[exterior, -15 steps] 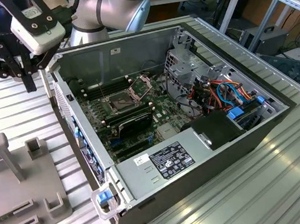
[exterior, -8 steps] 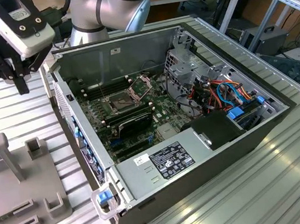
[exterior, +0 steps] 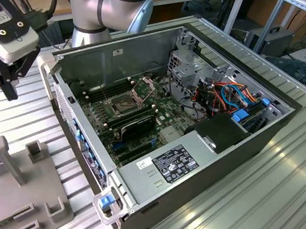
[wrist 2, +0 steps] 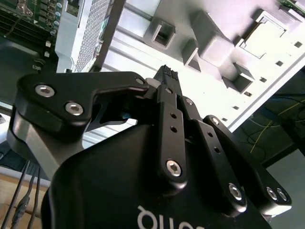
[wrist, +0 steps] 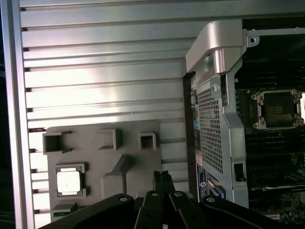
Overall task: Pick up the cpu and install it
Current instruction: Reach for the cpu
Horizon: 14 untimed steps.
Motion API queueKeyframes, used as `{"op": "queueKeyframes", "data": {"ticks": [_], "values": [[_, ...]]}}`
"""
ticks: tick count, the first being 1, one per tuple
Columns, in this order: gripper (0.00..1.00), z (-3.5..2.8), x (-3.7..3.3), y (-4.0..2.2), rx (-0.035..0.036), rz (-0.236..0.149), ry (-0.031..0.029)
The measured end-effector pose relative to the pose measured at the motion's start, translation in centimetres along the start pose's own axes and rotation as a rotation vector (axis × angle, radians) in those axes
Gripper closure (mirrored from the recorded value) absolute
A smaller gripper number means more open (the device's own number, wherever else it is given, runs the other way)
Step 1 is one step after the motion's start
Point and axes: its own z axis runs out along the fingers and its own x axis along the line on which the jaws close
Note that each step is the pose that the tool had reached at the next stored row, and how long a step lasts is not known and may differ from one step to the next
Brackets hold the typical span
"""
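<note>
The cpu (wrist: 68, 181), a silver-grey square, is seen seated in a tray (wrist: 95, 162) pocket, well aside of the gripper (wrist: 163, 177)'s fingers, which are pressed together; the case (wrist: 214, 124) edge stands opposite.

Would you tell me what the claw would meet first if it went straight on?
The claw would probably meet the grey fixture plate near its edge by the case, not the cpu; depth is unclear.
</note>
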Motion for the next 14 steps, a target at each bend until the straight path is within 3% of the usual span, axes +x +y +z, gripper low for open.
{"op": "queueKeyframes", "data": {"ticks": [14], "values": [[0.89,0.07,4.69,-0.36,-0.0001,0.000,-0.0001]]}}
